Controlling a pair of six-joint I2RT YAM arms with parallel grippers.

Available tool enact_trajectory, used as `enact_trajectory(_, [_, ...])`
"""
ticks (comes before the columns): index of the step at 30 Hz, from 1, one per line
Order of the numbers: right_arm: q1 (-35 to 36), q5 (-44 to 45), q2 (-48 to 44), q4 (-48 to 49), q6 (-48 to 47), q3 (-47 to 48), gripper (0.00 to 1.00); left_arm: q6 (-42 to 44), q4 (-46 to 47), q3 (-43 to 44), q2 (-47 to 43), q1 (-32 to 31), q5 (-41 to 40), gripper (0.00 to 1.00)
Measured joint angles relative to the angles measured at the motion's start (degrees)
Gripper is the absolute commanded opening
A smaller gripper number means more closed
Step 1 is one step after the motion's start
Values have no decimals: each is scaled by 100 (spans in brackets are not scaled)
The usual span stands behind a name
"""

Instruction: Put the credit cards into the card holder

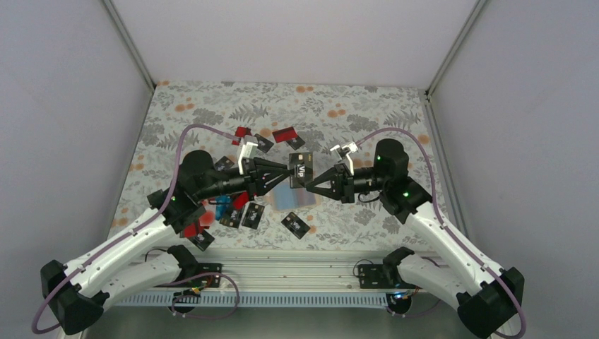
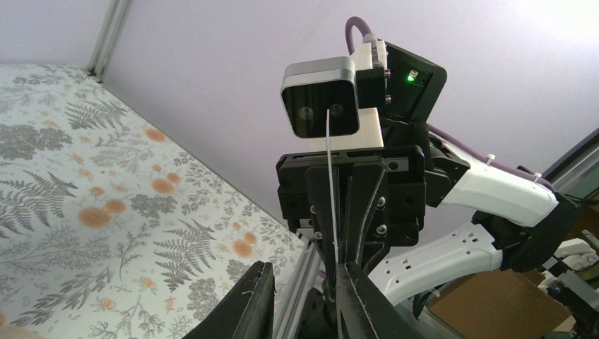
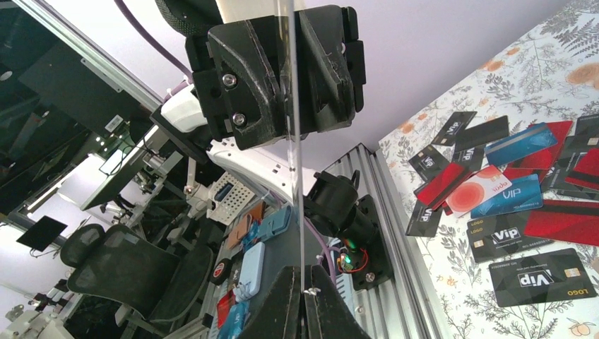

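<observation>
A black credit card (image 1: 302, 168) marked VIP hangs in the air over the middle of the table, between both grippers. My right gripper (image 1: 313, 179) is shut on its edge; in the right wrist view the card (image 3: 299, 176) shows edge-on, rising from the pinched fingertips (image 3: 291, 296). My left gripper (image 2: 304, 277) is open around the same card (image 2: 332, 212), which lies against the right finger (image 2: 364, 304), with a wide gap to the left finger (image 2: 247, 304). The card holder (image 1: 295, 198) lies open, grey-blue side up, right below. Several other credit cards (image 1: 244, 212) lie scattered on the table.
More cards lie at the back (image 1: 284, 134) and at the front (image 1: 297, 224), and in a pile (image 3: 508, 183) in the right wrist view. An aluminium rail (image 1: 297, 258) runs along the near edge. Grey walls enclose the floral table (image 1: 367, 113).
</observation>
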Motion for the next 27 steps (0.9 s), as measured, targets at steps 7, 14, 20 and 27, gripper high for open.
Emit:
enact_trajectory(7, [-13, -37, 44, 0, -20, 0, 4, -17, 101, 0, 61, 31, 109, 25])
enact_trajectory(14, [-11, -22, 146, -13, -74, 44, 4, -11, 98, 0, -20, 13, 138, 28])
enact_trajectory(20, [-11, -33, 164, -15, -116, 50, 4, -11, 96, 0, -111, 13, 136, 27])
enact_trajectory(27, [-11, -74, 164, -15, -140, 52, 4, -13, 103, 0, 2, 13, 133, 26])
